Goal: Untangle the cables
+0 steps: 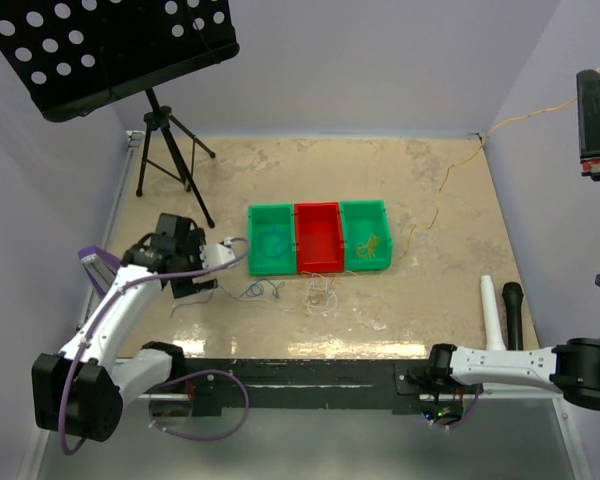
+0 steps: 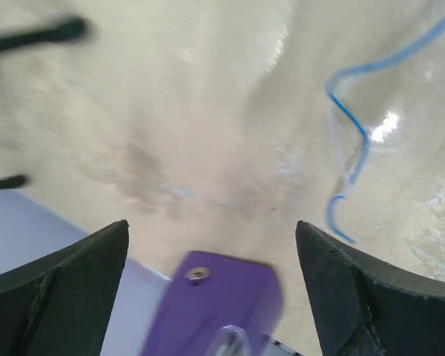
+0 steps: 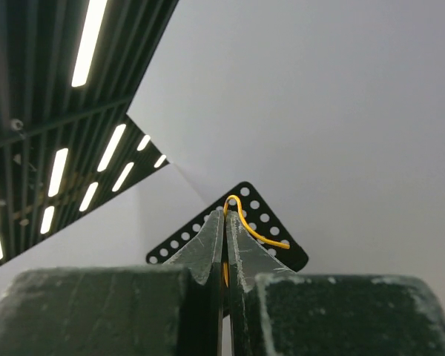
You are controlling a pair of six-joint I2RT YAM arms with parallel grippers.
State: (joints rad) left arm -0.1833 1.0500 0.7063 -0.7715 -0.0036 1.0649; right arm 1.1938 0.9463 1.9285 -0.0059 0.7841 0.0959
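Two notes: left end effector (image 2: 211,222), spread over the counter (image 2: 208,111), should pinch only the blue wire (image 2: 347,114) and pull gently; right end effector (image 3: 226,211) pinches the yellow wire (image 3: 256,236).

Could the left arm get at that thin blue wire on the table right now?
Probably yes. The left gripper hangs open just above the table. The blue wire lies close beside it in plain view, and only bare table shows between them.

The blue cable (image 2: 354,141) lies on a beige, mottled table (image 1: 400,300) — the yellow-gold cable (image 3: 246,226) crosses a black, hole-dotted panel (image 3: 278,231); the three bins (image 1: 318,268) are green, red, green.
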